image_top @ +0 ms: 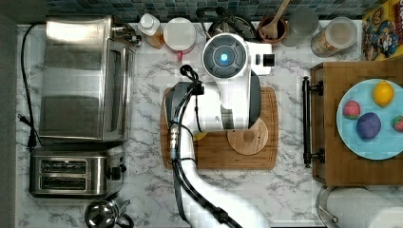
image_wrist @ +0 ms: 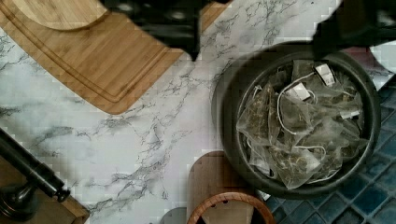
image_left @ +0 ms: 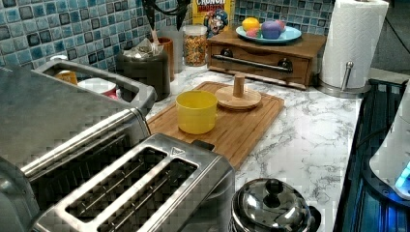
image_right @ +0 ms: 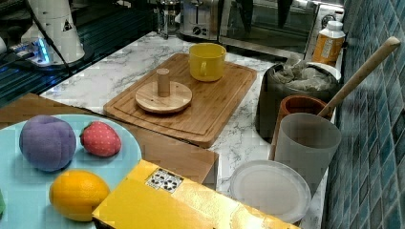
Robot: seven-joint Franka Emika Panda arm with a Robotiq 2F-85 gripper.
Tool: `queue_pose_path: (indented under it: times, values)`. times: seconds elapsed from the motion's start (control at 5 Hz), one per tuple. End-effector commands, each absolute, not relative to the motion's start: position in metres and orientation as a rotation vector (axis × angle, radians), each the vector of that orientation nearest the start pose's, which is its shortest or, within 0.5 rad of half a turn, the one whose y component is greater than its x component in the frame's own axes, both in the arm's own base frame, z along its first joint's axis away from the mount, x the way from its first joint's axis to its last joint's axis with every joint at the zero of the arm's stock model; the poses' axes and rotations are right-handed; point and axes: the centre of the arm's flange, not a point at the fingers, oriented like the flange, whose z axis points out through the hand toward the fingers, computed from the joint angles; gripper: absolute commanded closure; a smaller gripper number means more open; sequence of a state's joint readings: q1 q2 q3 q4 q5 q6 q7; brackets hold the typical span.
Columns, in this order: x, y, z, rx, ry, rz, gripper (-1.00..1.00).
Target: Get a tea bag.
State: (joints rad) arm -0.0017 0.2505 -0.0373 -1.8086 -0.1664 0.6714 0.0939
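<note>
Many whitish-grey tea bags (image_wrist: 299, 126) with strings and tags lie heaped in an open dark round canister (image_wrist: 229, 116) at the back of the counter. The same pile of tea bags (image_right: 301, 74) tops the canister (image_right: 274, 102) in the right view. In the left view the canister (image_left: 145, 70) stands behind the cutting board. My gripper (image_wrist: 259, 51) hangs above the canister, open, with nothing between its dark fingers (image_wrist: 180, 28). It is well clear of the bags. Its fingers also hang above the canister in the left view (image_left: 166, 17) and the right view (image_right: 265, 14).
The canister's round wooden lid (image_right: 163, 98) and a yellow mug (image_right: 207, 61) sit on the wooden cutting board (image_right: 215, 109). Beside the canister stand a brown cup with a wooden spoon (image_right: 363, 71) and a frosted cup (image_right: 305, 143). A toaster oven (image_top: 81, 76) and toaster (image_top: 71, 173) stand at the top view's left.
</note>
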Motion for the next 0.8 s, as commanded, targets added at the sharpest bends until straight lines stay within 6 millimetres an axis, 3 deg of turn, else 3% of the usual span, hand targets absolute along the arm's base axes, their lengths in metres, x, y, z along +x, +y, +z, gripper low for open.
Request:
queue_pose_path:
  times: [0.2, 0.4, 0.8]
  values:
    - [0.701, -0.03, 0.463, -2.845, 1.322, -0.524, -1.0]
    - [0.718, -0.033, 0.468, -2.828, 1.345, -0.547, -1.0]
    - [0.735, -0.042, 0.473, -2.761, 1.398, -0.612, -1.0]
